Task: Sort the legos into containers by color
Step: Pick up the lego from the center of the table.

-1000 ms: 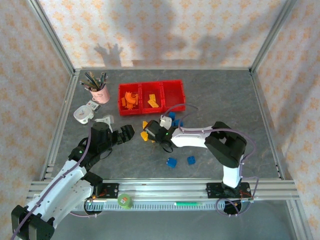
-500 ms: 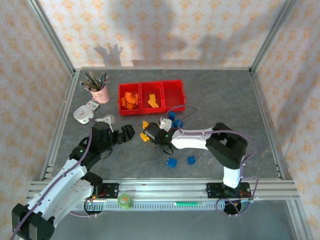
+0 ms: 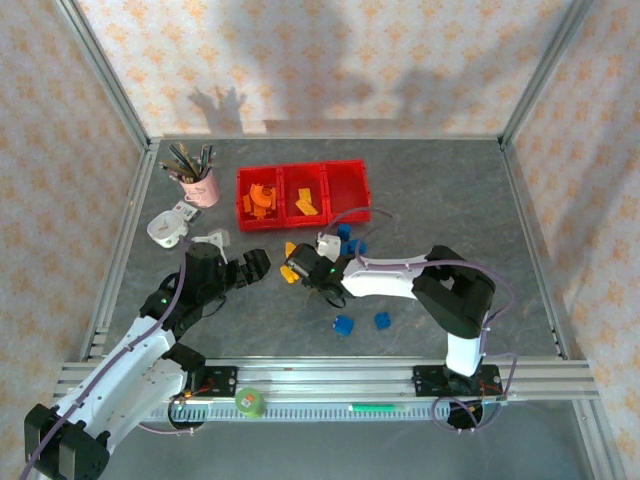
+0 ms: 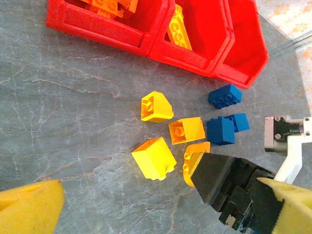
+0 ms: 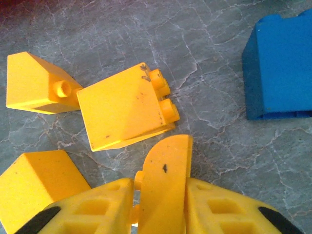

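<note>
The right claw (image 5: 162,197) is pressed together on a curved yellow-orange brick (image 5: 165,175). The piece stands on edge between its two yellow fingers (image 5: 92,207), and I can't tell whether it is touching the counter (image 5: 209,29). Just ahead of the claw lies a sloped yellow brick (image 5: 122,112) with two studs showing on its side. It sits right against a second yellow wedge (image 5: 39,90), and a third yellow block (image 5: 39,187) lies close beside the left finger. A blue brick (image 5: 280,68) sits a little apart on the other side. Seen from above, this small heap is on the grey counter just in front of the red bins (image 3: 348,188), three joined in a row. The left bin holds orange pieces (image 3: 260,200) and the middle one holds yellow pieces (image 3: 305,204). A few more blue blocks (image 4: 224,96) lie between the heap and the front wall of the right-hand bin. A pair of blue bricks (image 3: 343,325) lies well apart from the rest, nearer the arm bases. The left claw (image 3: 252,266) is spread wide with nothing between its fingers, just to the left of the heap and pointing toward it. A pink cup of pens (image 3: 200,186) stands left of the bins, with a white object (image 3: 165,230) near it on the counter. A green tape roll (image 3: 249,402) rests on the rail by the left arm's base.
</note>
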`<action>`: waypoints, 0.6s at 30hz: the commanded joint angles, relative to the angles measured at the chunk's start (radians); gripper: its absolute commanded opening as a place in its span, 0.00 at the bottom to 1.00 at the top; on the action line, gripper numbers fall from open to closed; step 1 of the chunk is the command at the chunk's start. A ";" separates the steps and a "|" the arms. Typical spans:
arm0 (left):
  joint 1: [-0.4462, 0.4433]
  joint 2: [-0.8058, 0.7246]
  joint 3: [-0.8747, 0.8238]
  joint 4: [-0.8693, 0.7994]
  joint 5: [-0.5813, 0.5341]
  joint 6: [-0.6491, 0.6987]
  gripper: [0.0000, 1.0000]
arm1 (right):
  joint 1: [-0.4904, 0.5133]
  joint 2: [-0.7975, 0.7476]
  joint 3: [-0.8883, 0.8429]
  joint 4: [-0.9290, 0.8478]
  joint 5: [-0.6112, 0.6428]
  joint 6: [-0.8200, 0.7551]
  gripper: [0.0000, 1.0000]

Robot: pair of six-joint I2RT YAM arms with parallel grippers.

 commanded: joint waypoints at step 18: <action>0.007 0.037 0.078 0.038 -0.007 0.009 0.99 | -0.030 -0.157 0.080 -0.092 0.069 -0.146 0.19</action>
